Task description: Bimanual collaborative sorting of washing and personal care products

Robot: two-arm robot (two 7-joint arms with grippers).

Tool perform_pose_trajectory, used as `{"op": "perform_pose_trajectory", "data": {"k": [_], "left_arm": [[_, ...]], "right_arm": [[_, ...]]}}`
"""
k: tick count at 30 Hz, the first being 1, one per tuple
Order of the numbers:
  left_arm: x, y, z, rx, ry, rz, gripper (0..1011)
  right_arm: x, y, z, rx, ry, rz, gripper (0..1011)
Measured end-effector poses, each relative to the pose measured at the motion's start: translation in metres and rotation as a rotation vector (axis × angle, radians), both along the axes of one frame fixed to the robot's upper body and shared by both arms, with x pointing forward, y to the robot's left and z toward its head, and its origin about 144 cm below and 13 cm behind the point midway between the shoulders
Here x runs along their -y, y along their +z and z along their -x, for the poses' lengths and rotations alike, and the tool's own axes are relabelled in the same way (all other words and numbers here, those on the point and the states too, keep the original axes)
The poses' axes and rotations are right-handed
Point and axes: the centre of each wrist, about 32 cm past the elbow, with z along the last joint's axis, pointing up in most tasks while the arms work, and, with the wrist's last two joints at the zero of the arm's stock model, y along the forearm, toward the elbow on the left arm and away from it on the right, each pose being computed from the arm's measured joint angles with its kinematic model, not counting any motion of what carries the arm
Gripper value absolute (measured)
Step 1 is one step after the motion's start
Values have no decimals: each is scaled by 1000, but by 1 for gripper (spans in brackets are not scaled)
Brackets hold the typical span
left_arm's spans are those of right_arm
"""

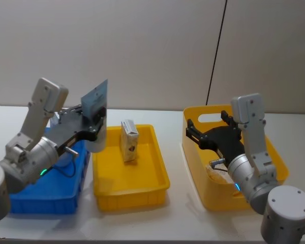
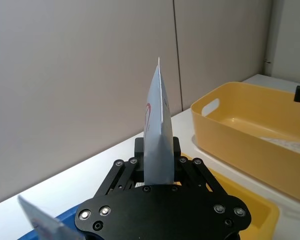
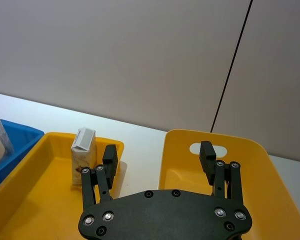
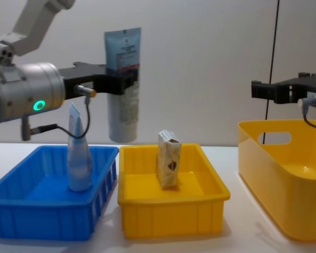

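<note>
The left gripper (image 4: 121, 80) is clamped on a tall squeeze tube (image 4: 122, 113). The tube is white-bodied with red lettering, its pale-blue crimped end up and its cap down, and it is held upright in the air above where the blue tray (image 4: 42, 219) meets the yellow tray (image 4: 174, 219). A cream patterned carton (image 4: 168, 158) with a dark emblem stands in the yellow tray. The right gripper (image 1: 208, 123) hangs spread open over the yellow tub (image 1: 203, 193).

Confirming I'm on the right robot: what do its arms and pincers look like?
Both arms are light grey, with rounded joints and boxy links. The left pincer and right pincer are flat black plates with silver screws and black fingers. A thin black cable with a metal plug runs by each wrist. The left arm shows a green light, the right a blue light.
</note>
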Motion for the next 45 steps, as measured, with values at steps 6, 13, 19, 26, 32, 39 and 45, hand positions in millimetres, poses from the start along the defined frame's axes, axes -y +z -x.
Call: {"op": "perform_pose_trajectory", "data": {"k": [6,13,19,26,32,39,45], "left_arm": [[12,2,-7,-23,-37,5,242],[23,3,-15,-37,-78,21,242],[28,4,-18,-42,-101,30,242],[32,4,-21,-45,-117,37,242],[34,5,-22,-46,-124,40,242],[35,5,-23,-47,-130,42,242],[36,5,-24,-47,-132,43,242]], "right_arm": [[0,0,0,0,0,0,1004],[0,0,0,0,0,0,1004],[0,0,0,-5,8,-1,1004],[1,0,0,-26,38,0,1004],[3,0,-1,-49,94,9,1004],[5,1,-3,-77,174,21,1004],[5,2,-6,-101,262,40,1004]]}}
